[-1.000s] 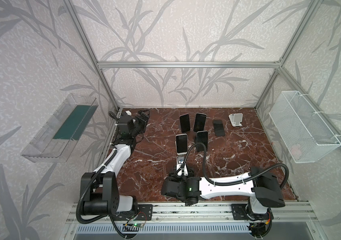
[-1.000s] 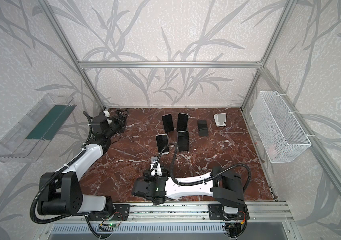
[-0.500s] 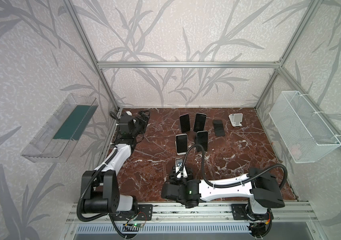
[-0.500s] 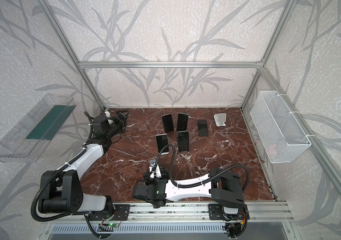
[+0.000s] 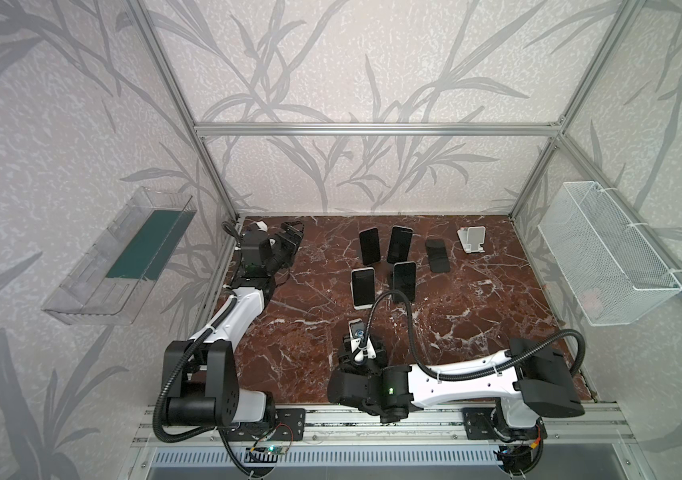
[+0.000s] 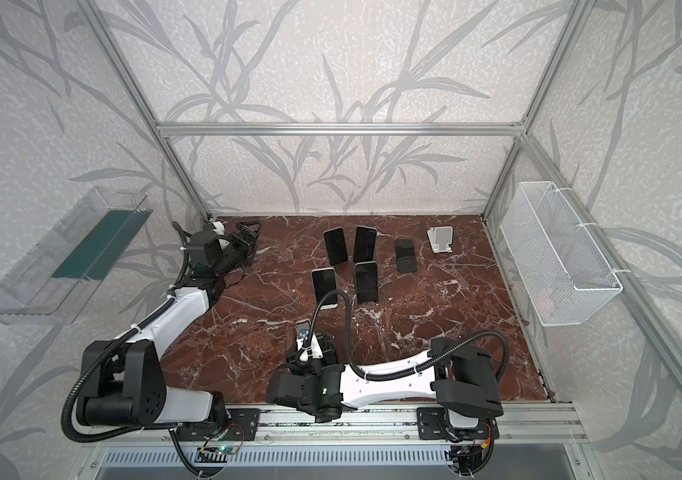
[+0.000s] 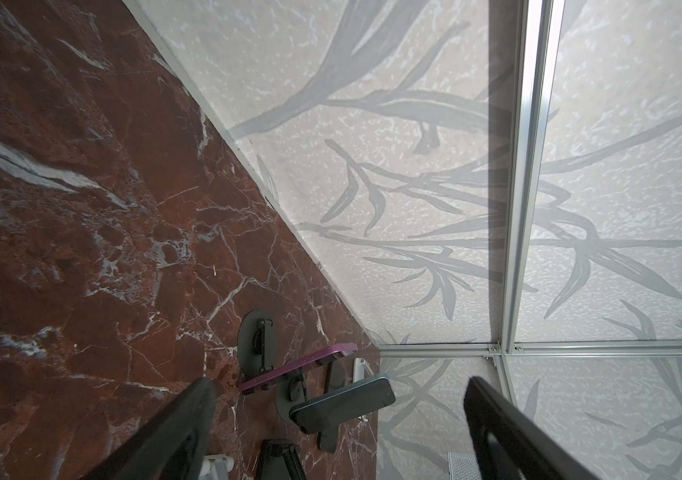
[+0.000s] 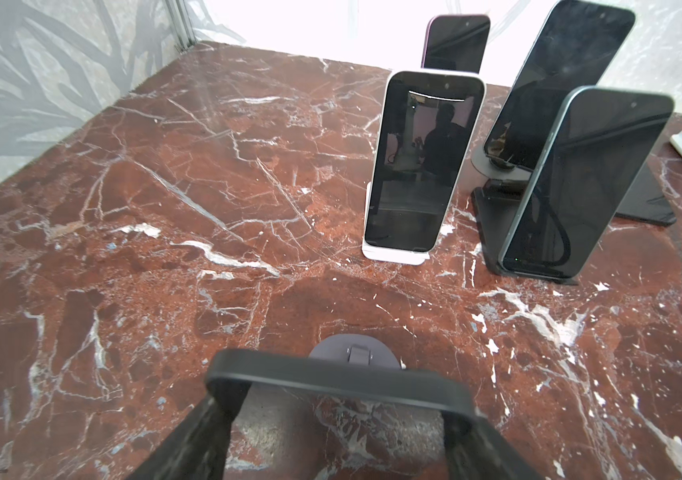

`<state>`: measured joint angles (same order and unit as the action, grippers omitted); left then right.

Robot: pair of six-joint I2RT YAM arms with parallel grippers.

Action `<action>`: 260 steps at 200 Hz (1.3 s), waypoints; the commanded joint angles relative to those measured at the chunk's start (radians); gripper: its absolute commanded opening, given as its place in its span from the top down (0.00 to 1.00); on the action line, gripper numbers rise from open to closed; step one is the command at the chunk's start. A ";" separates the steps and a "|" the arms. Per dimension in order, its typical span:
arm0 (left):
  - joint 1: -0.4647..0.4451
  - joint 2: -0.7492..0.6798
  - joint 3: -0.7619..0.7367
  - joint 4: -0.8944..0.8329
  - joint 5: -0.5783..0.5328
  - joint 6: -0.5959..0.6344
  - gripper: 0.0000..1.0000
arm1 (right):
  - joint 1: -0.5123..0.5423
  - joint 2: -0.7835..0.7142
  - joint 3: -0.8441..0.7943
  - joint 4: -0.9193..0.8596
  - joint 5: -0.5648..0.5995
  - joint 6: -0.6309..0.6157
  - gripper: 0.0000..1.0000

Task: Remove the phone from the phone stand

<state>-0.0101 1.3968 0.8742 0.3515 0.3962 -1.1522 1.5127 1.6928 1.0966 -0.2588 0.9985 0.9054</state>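
1 phone (image 8: 337,384) clamped in right end effector (image 8: 339,397), by round stand (image 8: 331,349); left end effector (image 7: 341,388) apart.

Bright even light, soft shadows, back wall (image 8: 310,25) blown out white (right wrist view), edges bowed.

Marble tabletop (image 5: 310,316) carries phone stands (image 5: 472,240) and one flat phone (image 5: 437,255)

Tabletop (image 5: 310,299): recorded as polished red-brown marble-look surface, white-veined. White-rimmed phone (image 8: 418,166): glossy black glass front was noted. Held phone (image 8: 331,380): matt dark edge. Basket (image 5: 605,257): white wire mesh. Wall tray (image 5: 82,286): clear smooth plastic. Frame bar (image 5: 372,129): brushed metal was seen.
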 commanded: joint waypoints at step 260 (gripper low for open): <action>-0.461 0.004 0.182 -0.116 0.172 0.320 0.06 | -0.725 -0.909 -0.408 -0.048 -0.229 -0.596 0.30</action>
<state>-0.4229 1.3838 1.0138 0.2729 0.5488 -0.8852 0.8967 0.8185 0.6960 -0.2665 0.9131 0.3344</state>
